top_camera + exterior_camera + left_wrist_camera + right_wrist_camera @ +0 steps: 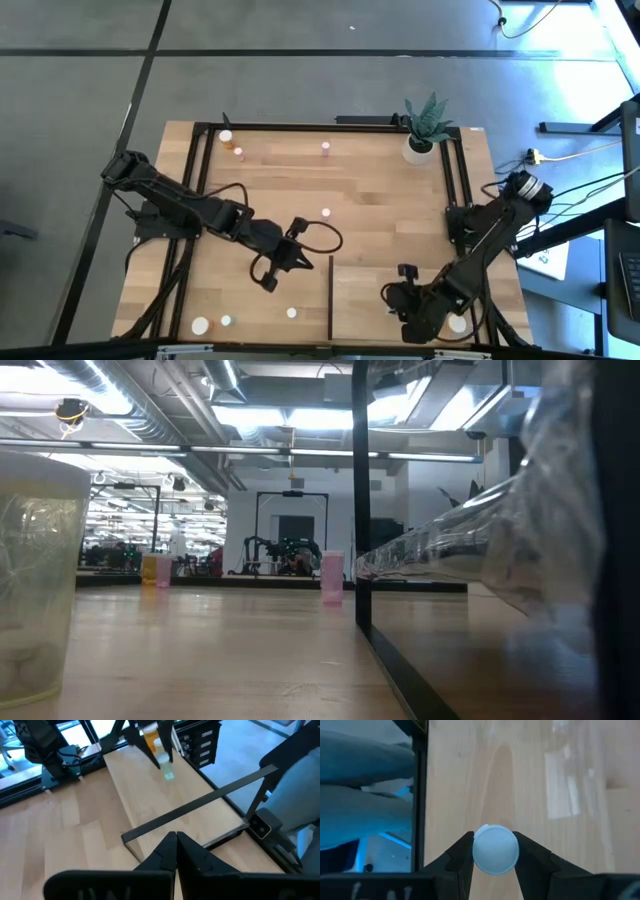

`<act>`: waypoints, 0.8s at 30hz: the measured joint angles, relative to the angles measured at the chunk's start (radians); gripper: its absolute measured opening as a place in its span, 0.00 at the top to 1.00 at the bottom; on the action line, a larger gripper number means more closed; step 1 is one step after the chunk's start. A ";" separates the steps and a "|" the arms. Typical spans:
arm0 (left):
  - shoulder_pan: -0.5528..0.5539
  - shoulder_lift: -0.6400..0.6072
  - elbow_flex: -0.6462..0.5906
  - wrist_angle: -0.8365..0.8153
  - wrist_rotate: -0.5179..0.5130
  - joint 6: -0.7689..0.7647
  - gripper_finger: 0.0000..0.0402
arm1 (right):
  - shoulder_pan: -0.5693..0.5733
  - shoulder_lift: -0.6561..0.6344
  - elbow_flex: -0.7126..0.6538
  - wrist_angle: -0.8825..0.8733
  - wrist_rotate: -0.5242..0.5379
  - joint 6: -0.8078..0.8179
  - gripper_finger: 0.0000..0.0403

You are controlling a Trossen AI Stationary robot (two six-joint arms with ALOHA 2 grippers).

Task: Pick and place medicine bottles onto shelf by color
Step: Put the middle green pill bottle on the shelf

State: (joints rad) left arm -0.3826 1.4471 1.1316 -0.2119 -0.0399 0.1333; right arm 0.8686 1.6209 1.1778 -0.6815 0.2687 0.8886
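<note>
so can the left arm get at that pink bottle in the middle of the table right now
Probably yes. The left gripper, shut and empty, hangs well short of the pink bottle, with bare tabletop between them; it would need to open first.

The shelf (385,290)'s dark upright edge (330,297) walls it from the open tabletop (290,190).

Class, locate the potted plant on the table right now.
In the high view, the potted plant stands at the table's far right corner, beyond the right arm, with a pink bottle to its left.
</note>
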 joint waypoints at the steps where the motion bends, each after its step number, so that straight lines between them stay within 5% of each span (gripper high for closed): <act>1: -0.004 0.000 0.000 0.000 -0.001 0.000 1.00 | 0.002 0.011 0.000 0.001 0.000 0.000 0.69; 24: -0.006 0.000 0.000 0.003 -0.002 0.007 1.00 | 0.014 0.087 0.019 0.038 -0.031 -0.004 0.69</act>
State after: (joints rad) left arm -0.3885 1.4471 1.1316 -0.2085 -0.0417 0.1406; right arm 0.8825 1.7077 1.1973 -0.6434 0.2375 0.8848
